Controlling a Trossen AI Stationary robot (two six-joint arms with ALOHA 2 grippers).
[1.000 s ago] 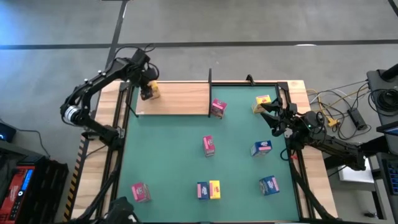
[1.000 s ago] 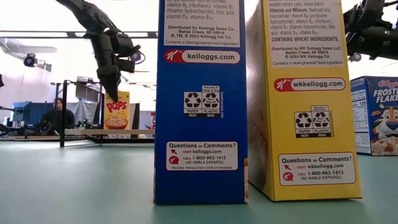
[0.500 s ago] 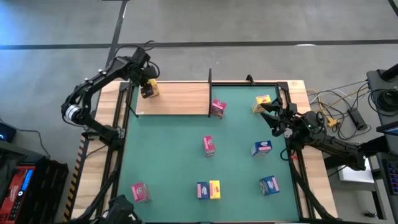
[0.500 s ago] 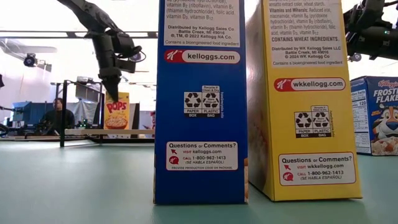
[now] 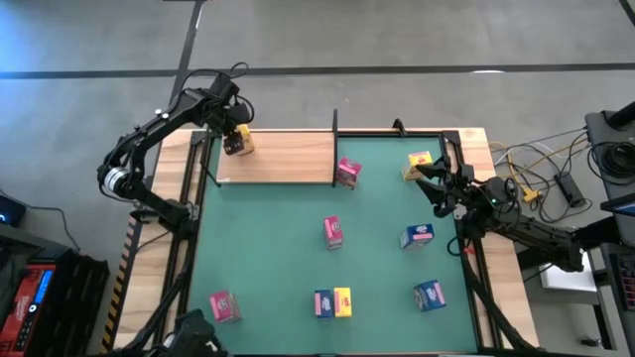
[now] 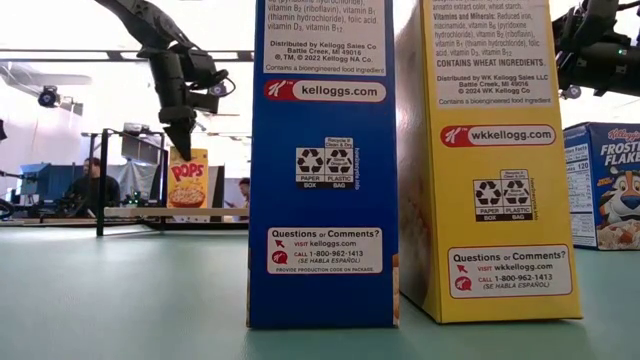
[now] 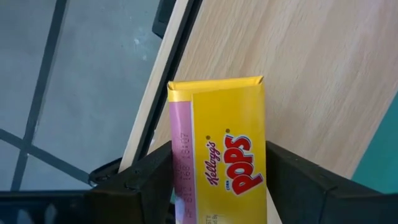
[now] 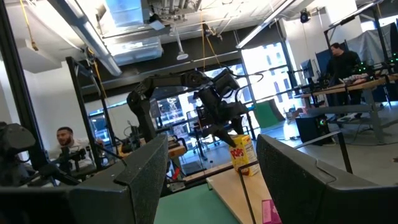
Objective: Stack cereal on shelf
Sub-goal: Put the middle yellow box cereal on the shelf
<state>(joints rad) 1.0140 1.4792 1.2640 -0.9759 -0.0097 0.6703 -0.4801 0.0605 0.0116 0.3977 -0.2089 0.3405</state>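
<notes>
From above, you see your left gripper (image 5: 235, 132) over the shelf's (image 5: 288, 159) far left corner, right at the yellow Pops box (image 5: 239, 145) standing there. Your right gripper (image 5: 429, 181) hangs over the mat's (image 5: 377, 248) right side, beside another yellow box (image 5: 417, 164). Seven more boxes are scattered across the mat, a blue (image 5: 323, 303) and yellow (image 5: 343, 301) pair at the near edge touching.

At table height, that pair fills the middle. Far left, the Pops box (image 6: 188, 178) stands upright on the shelf (image 6: 150, 212), with the left gripper (image 6: 182, 138) just above its top.

Through your left wrist camera, the fingers (image 7: 146, 177) sit apart on either side of the Pops box (image 7: 221, 146), with no clear gap.

Through your right wrist camera, the fingers (image 8: 146, 174) stand wide apart, holding nothing; across the table, the left arm (image 8: 186, 93) hangs over the Pops box (image 8: 240, 154). People (image 8: 65, 146) sit in the room beyond.
</notes>
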